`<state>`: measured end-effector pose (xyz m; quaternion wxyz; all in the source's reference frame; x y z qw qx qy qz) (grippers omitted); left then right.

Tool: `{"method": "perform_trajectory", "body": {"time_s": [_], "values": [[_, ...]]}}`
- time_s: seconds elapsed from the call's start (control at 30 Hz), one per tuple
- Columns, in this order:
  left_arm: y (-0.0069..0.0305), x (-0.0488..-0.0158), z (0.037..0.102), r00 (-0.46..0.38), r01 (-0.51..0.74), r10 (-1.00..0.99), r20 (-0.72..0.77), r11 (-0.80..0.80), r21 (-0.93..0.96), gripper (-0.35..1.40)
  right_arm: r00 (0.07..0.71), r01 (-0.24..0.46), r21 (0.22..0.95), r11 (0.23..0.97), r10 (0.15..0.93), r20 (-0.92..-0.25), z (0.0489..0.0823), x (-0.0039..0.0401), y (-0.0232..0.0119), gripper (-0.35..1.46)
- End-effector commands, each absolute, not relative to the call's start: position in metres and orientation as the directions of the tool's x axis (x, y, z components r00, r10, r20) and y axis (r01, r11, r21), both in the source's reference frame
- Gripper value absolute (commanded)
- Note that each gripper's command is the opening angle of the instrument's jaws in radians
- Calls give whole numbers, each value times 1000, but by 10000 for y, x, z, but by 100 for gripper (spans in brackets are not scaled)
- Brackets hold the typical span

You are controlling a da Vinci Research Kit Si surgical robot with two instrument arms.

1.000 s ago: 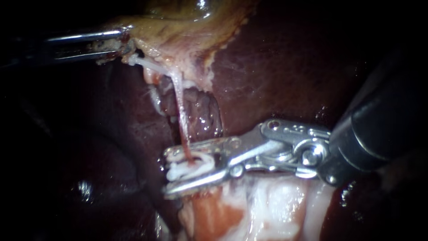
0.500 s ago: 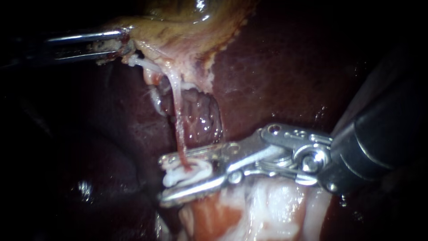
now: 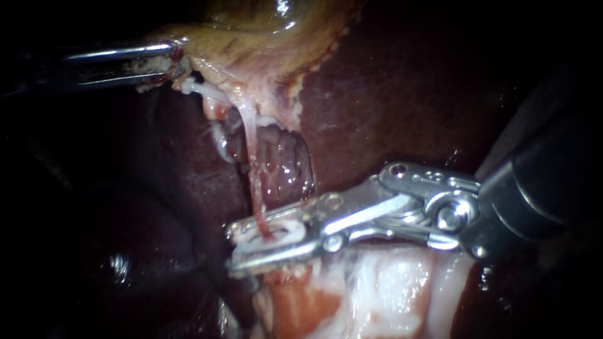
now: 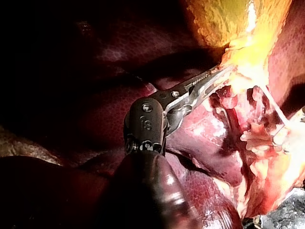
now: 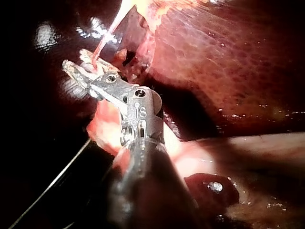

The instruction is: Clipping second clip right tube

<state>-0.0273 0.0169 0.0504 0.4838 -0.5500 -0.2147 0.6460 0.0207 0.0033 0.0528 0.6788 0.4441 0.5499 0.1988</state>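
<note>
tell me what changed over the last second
The right instrument has narrowed its jaws, pressing the white clip flatter around the tube, and its wrist shifted slightly rightward. The left instrument kept its grip on the gallbladder edge; the tube stayed stretched.

dark maroon liver [image 3: 402,107], olive-yellow gallbladder [image 3: 251,37] above it, pale pink red-streaked tube [image 3: 251,157] and white clip [image 3: 276,231] against it

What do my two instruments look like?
Both end in silvery metal jaws. The left instrument has narrow, finely toothed jaws on a dark, rounded wrist with small screws. The right instrument has longer, flatter jaws, a shiny linkage with pins and small holes, and a thick black shaft.
</note>
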Motion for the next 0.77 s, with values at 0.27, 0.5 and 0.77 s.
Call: {"method": "perform_trajectory", "body": {"time_s": [0.27,0.5,0.77], "values": [[169,-274,503,73,-389,861,-503,-440,-810,-35,330,213,841,498,774,-541,530,205,35,-35],[168,-274,504,73,-390,861,-503,-440,-809,-35,374,184,851,492,765,-524,537,199,39,-35],[168,-275,505,73,-390,861,-504,-440,-809,-35,376,183,854,488,768,-519,539,198,39,-35]]}}
